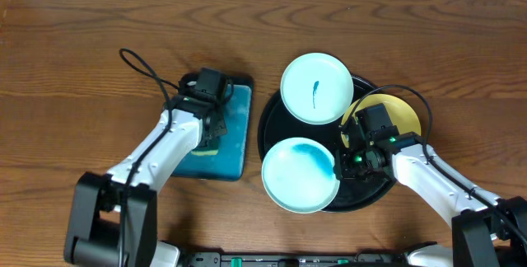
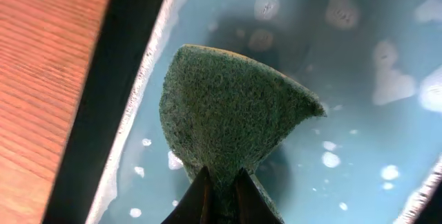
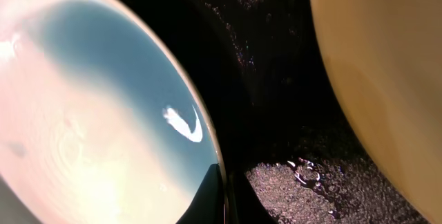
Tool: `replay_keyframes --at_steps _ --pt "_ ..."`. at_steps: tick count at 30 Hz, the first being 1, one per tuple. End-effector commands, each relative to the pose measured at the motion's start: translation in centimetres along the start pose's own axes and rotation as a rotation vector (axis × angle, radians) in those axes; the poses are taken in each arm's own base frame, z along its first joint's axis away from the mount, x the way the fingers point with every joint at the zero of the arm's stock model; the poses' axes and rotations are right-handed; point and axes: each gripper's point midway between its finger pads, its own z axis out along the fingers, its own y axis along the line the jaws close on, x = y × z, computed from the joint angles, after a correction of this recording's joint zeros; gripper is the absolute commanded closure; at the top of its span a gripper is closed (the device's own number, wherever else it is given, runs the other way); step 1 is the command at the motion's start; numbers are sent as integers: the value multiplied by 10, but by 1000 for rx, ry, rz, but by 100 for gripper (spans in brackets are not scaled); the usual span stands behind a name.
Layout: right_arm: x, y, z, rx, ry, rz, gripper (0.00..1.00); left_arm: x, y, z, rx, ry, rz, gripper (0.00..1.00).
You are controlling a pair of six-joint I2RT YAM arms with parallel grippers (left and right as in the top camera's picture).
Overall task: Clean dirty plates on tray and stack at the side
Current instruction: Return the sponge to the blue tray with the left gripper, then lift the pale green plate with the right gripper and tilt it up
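Closest to your left wrist camera, the left gripper (image 2: pixel 221 191) had its dark tips pinched on the narrow end of a green scouring pad (image 2: pixel 228 106). The pad was coarse and fibrous, and fanned out wider away from the fingers. It hung over the teal tray (image 2: pixel 359 79), a glossy rectangle with a black rim and a wet floor flecked with white foam. Seen from overhead, the tray's long side ran near-to-far across the wooden table (image 1: pixel 82 20).

Your right gripper (image 3: pixel 219 196) had its tips pressed together right at the rim of the pale mint plate (image 3: pixel 103 113). The rim was caught between them. That plate was smooth, round and shallow, with a teal-blue wash across its well. It lay at the near-left of the black tray (image 3: pixel 276 79), overlapping the rim. The tray's glossy floor was beaded with water.

The white plate (image 1: pixel 317 87) sat at the tray's far edge, and its one thin blue squiggle (image 1: pixel 316 92) ran near-to-far. The pale yellow plate (image 1: pixel 403 114) lay on the tray's right side, partly under the right arm. All three plates faced up.
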Motion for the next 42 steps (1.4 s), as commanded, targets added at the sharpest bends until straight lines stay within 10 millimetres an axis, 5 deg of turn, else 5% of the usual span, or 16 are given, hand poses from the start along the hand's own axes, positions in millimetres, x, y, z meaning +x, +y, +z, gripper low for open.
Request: replay_keyframes --at_steps 1,10,23,35,42 --pt "3 2 4 -2 11 -2 99 10 5 13 -30 38 23 93" --pt "-18 7 -1 -5 -72 -31 99 12 5 16 -38 51 26 92" --pt "-60 -8 -71 216 -356 -62 99 12 -15 17 72 59 155 92" --pt "-76 -31 -102 397 -479 -78 99 11 -16 17 76 54 159 92" --pt "-97 -19 -129 474 -553 -181 99 11 -16 17 77 54 159 92"
